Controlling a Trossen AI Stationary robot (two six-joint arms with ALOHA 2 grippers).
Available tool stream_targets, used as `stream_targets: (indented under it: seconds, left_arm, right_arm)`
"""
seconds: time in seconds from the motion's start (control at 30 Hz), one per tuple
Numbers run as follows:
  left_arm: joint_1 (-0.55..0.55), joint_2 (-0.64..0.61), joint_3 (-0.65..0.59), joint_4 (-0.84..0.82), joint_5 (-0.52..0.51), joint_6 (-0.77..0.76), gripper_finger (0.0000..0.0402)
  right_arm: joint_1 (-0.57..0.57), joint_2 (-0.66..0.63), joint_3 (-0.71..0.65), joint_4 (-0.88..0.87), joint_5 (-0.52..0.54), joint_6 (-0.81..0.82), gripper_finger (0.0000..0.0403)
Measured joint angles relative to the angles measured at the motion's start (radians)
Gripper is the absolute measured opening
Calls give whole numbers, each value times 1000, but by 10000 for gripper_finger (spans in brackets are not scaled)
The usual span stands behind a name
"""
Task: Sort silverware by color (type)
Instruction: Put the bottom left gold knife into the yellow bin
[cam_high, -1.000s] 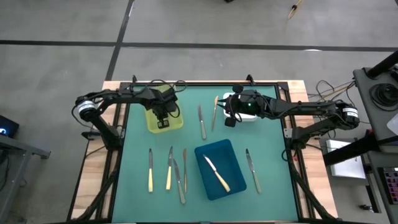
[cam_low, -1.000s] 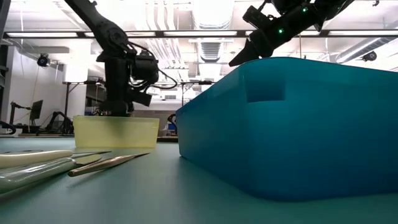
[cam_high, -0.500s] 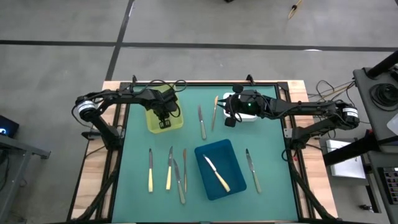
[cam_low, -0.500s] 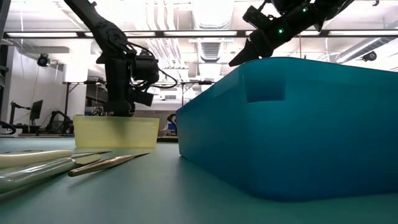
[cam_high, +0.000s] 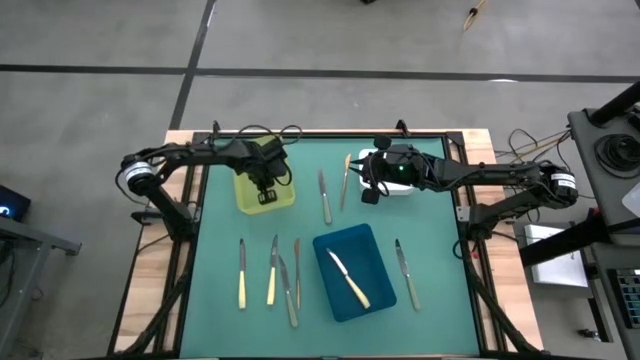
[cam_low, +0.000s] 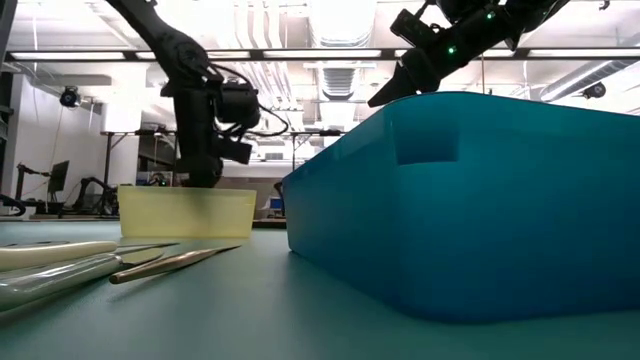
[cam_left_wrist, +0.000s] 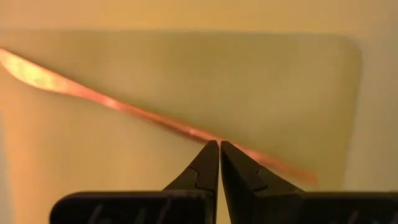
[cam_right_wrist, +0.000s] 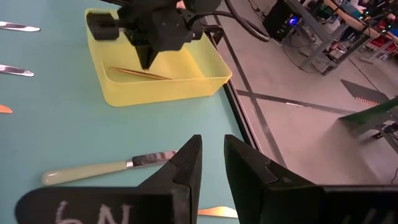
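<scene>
From above, the left gripper (cam_high: 265, 192) hangs over the yellow tray (cam_high: 246, 195) at the far left of the green table (cam_high: 220, 250). The right gripper (cam_high: 369, 193) waits beside the white tray (cam_high: 403, 187) at the far right. Between them lie two knives, a copper knife (cam_high: 324, 195) and a cream-handled knife (cam_high: 345, 178). Nearer, a row of loose silverware (cam_high: 272, 270) lies left of the blue tray (cam_high: 372, 250), which holds one cream-handled piece (cam_high: 349, 279); a silver knife (cam_high: 405, 272) lies to the blue tray's right.

From table height, the left arm's gripper (cam_low: 205, 175) dips behind the yellow tray's wall (cam_low: 185, 213), and the blue tray's wall (cam_low: 470, 200) fills the right.

The left wrist view shows that gripper's fingertips (cam_left_wrist: 211, 158) pinched together with nothing between them; a thin gold-copper utensil (cam_left_wrist: 124, 109) lies on the tray floor just beyond.

From the right wrist, the right gripper's fingers (cam_right_wrist: 189, 163) stand slightly apart and hold nothing, with the cream-handled knife (cam_right_wrist: 106, 169) on the table ahead of them, and the copper piece (cam_right_wrist: 140, 74) visible in the yellow tray (cam_right_wrist: 180, 87).

I judge a copper piece has just been sorted. Next, the left arm should lift clear and fetch another from the loose row, opening its fingers before descending.
</scene>
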Motion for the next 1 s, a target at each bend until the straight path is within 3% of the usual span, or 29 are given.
stream_targets:
  seconds: [0.17, 0.67, 1.0]
  left_arm:
    - [3, -1, 43, -89, -85, 117, 0]
    - [1, 34, 36, -48, 45, 171, 0]
    - [4, 36, 25, -61, 33, 207, 0]
  right_arm:
    - [0, 0, 0, -1, 0, 0, 59]
    - [0, 1, 0, -73, 0, 5, 59]
    - [-6, 1, 7, 33, 0, -25, 58]
